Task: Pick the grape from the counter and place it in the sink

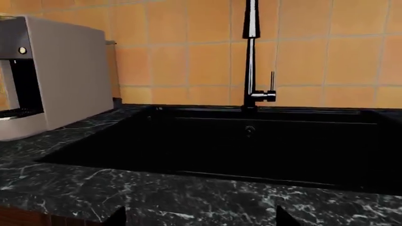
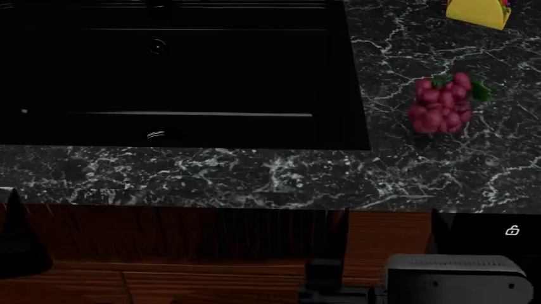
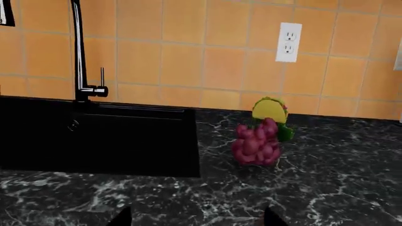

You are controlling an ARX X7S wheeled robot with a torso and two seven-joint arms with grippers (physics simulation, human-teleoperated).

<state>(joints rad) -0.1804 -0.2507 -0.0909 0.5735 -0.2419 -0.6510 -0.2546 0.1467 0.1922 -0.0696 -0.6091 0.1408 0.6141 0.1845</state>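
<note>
The grape, a dark pink-red bunch with green leaves, lies on the black marble counter to the right of the sink. It also shows in the right wrist view, some way ahead of my right gripper. That gripper is open and empty, just in front of the counter's front edge. My left gripper is open and empty over the counter's front edge, facing the sink basin and its black faucet. In the head view both grippers show in part.
A yellow wedge-shaped item stands behind the grape, near the wall. A grey coffee machine stands left of the sink. A wall socket is on the orange tiles. Wooden cabinet fronts lie below the counter edge.
</note>
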